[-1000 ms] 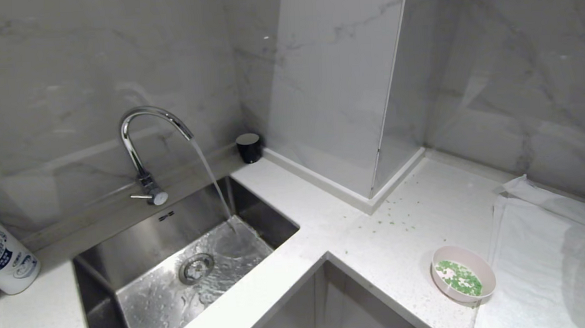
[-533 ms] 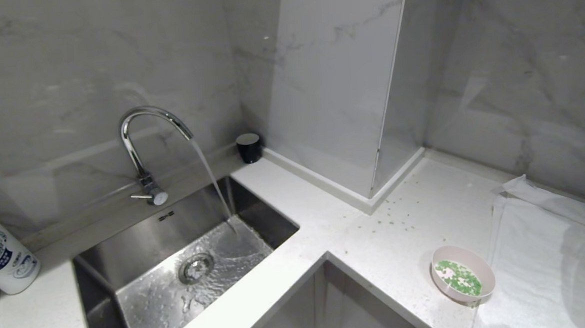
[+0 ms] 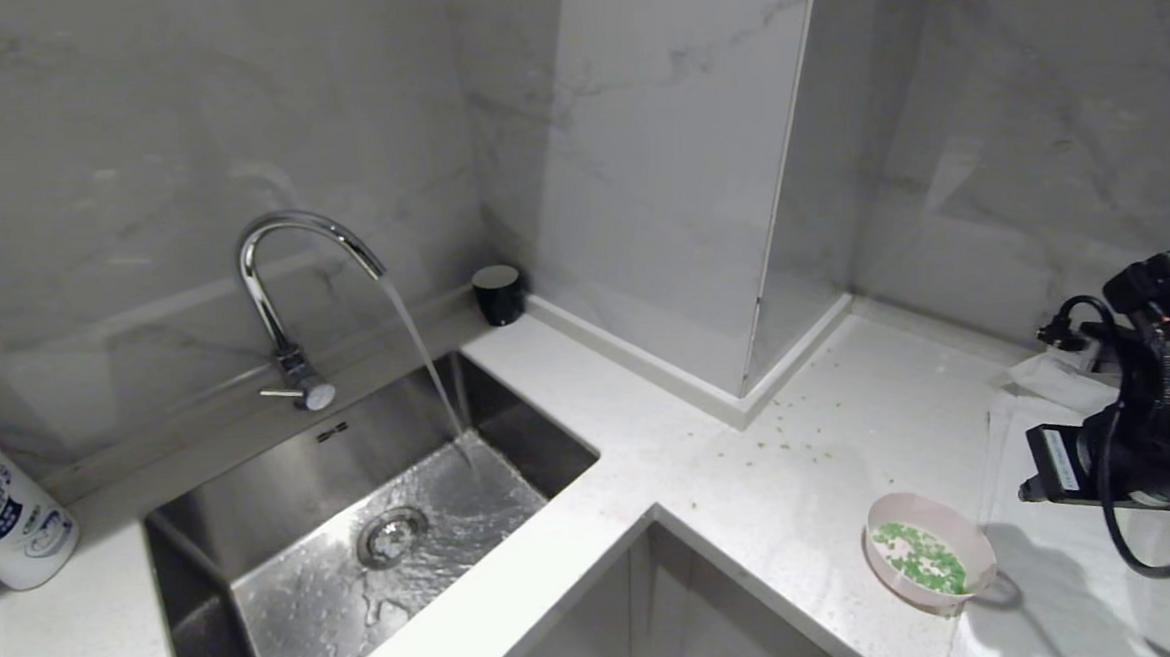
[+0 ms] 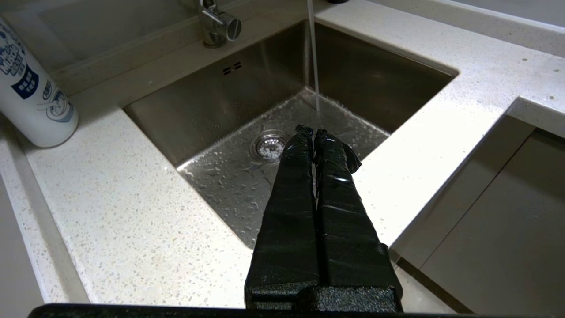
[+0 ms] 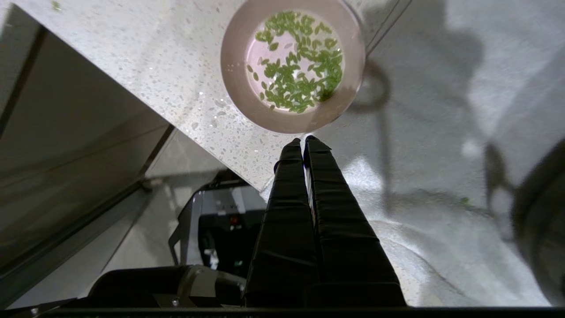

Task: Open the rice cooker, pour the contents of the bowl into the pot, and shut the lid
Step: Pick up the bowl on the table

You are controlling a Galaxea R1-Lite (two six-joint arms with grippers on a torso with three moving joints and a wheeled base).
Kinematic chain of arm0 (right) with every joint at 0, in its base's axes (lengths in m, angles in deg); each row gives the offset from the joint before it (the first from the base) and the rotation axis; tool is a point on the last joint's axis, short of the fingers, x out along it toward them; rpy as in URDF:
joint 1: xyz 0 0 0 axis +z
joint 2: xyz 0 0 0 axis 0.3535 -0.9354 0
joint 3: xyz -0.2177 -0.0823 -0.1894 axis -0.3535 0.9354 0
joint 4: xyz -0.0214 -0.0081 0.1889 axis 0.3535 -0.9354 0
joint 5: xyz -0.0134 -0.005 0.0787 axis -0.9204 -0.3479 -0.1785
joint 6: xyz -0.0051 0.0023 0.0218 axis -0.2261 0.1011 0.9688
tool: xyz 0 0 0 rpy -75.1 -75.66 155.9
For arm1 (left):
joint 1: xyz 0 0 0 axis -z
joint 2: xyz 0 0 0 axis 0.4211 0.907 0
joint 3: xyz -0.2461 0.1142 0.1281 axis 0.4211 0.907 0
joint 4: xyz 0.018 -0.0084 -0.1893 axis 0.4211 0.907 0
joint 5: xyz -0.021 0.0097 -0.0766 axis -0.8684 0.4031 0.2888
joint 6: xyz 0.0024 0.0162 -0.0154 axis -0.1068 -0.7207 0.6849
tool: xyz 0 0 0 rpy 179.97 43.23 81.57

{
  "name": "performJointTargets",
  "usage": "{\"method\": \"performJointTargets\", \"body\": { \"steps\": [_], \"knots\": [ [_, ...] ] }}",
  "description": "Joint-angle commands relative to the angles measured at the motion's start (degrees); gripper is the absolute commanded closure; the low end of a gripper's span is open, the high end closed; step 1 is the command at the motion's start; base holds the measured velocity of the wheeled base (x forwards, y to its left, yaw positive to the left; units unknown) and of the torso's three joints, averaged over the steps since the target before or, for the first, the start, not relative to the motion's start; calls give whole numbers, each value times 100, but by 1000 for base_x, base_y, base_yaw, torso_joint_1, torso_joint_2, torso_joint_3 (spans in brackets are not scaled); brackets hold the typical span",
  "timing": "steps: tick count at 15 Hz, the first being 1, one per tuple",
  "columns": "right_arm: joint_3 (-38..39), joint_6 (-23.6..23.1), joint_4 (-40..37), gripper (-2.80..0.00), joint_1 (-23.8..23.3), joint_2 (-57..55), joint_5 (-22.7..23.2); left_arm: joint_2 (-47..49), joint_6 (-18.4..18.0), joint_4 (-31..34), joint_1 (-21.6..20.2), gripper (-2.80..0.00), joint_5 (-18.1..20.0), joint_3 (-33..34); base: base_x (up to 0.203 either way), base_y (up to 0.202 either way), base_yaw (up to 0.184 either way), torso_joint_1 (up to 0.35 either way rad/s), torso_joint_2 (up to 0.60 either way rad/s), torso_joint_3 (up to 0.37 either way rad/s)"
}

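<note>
The pale pink bowl [image 3: 964, 534] [image 5: 231, 70] stands on the white counter near its front edge, beside a white towel. Green bits, the contents [image 3: 919, 556] [image 5: 295, 62], lie in it. My right arm [image 3: 1150, 409] hangs above the towel at the far right. Seen from the right wrist, the right gripper [image 5: 303, 140] is shut and empty, well above the counter on the bowl's near side. My left gripper [image 4: 313, 130] is shut and empty over the sink's front. A dark rounded edge [image 5: 543, 221] shows at the far right. The rice cooker, lid and pot are not identifiable.
Water runs from the tap [image 3: 282, 274] into the steel sink [image 3: 283, 485]. A white bottle [image 3: 4, 509] stands at the far left and a black cup [image 3: 498, 295] by the wall. Loose green bits [image 3: 781, 443] lie on the counter. The white towel [image 3: 1070, 593] covers the right end.
My right arm has swung into the head view at the right and throws a shadow on the towel beside the bowl. The bowl and the left gripper have stayed put.
</note>
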Motion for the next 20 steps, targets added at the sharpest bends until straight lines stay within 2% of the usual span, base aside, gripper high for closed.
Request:
{"method": "performJointTargets", "body": {
  "steps": [1, 3, 5, 7, 13, 17, 20],
  "knots": [
    [66, 63, 30, 0, -30, -890, 60, 41, 8, 2, 7, 0, -8, 0, 0, 0, 0, 0, 0, 0],
    [328, 62, 228, 0, -33, -1024, 124, 42, 8, 0, 7, 0, -8, 0, 0, 0, 0, 0, 0, 0],
    [753, 57, 986, 0, -39, -1252, 116, -20, 55, -7, 7, 0, -30, 0, 0, 0, 0, 0, 0, 0],
    [943, 37, 1380, 0, -40, -1517, 56, -37, 131, -7, 7, 0, -114, 0, 0, 0, 0, 0, 0, 0],
    [816, 33, 1944, 0, -49, -2214, 127, -284, 122, -7, -11, 0, -105, 0, 0, 0, 0, 0, 0, 0],
    [404, 35, 2170, 0, -10, -2696, 126, -284, 131, -33, -2, 0, -114, 9, 0, 0, 0, 0, 0, 0],
    [310, 75, 2180, 0, 239, -2855, 172, -284, 131, -36, -8, 0, -114, 9, 0, 0, 0, 0, 0, 0]
  ]
}}
